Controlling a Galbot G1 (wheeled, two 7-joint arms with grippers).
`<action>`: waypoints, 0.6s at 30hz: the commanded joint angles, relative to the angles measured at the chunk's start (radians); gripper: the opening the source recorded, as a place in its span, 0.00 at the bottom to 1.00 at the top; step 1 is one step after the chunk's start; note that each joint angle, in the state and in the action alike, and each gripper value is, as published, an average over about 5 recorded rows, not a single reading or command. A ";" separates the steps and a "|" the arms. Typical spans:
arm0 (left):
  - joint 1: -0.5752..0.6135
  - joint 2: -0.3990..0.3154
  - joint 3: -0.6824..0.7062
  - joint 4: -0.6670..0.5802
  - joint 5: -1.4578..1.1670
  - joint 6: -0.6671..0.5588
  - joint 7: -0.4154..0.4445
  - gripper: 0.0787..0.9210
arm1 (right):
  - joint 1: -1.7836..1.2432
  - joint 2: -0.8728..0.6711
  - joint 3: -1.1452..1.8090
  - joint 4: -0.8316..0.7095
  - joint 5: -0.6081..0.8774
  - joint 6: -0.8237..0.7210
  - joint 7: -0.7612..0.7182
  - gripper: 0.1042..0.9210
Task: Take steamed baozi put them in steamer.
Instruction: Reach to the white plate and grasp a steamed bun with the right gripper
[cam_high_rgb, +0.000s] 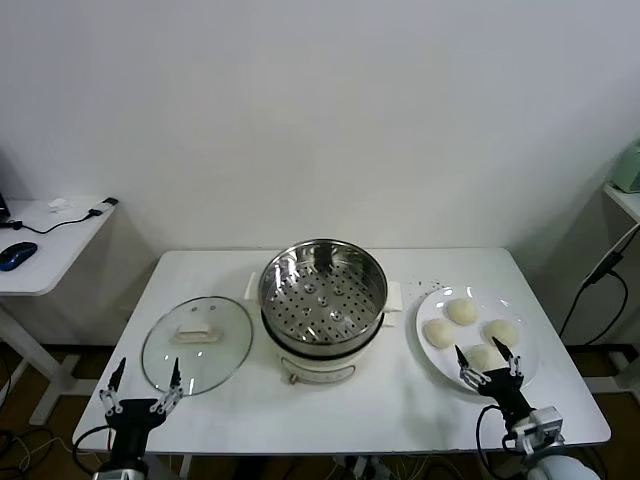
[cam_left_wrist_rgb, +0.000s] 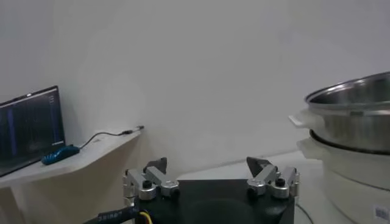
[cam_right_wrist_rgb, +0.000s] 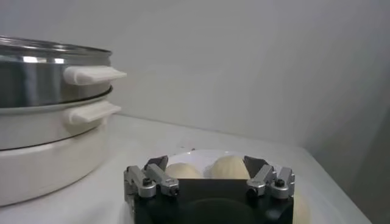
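Note:
The steamer (cam_high_rgb: 323, 300), a shiny steel pot with an empty perforated tray on a cream-white base, stands mid-table; it also shows in the left wrist view (cam_left_wrist_rgb: 353, 140) and the right wrist view (cam_right_wrist_rgb: 49, 115). Four cream-white baozi lie on a white plate (cam_high_rgb: 432, 362) at the right: one far (cam_high_rgb: 461, 311), one left (cam_high_rgb: 438, 332), one right (cam_high_rgb: 502, 332), one near (cam_high_rgb: 482, 357). My right gripper (cam_high_rgb: 485, 358) is open, its fingers on either side of the near baozi; two baozi (cam_right_wrist_rgb: 228, 167) show beyond it. My left gripper (cam_high_rgb: 146, 385) is open and empty at the front left edge.
A round glass lid (cam_high_rgb: 196, 343) lies flat on the table left of the steamer, just beyond my left gripper. A side desk (cam_high_rgb: 40, 250) with a blue mouse stands at the far left. A shelf edge shows at the far right.

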 joint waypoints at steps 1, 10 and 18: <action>0.007 0.000 0.013 -0.009 0.019 -0.011 -0.008 0.88 | 0.110 -0.177 -0.034 -0.008 -0.039 -0.105 -0.082 0.88; 0.022 0.002 0.020 -0.007 0.018 -0.033 -0.014 0.88 | 0.565 -0.669 -0.442 -0.207 -0.085 -0.275 -0.385 0.88; 0.048 -0.002 0.030 0.009 0.017 -0.061 -0.024 0.88 | 1.192 -0.765 -1.087 -0.470 -0.173 -0.174 -0.695 0.88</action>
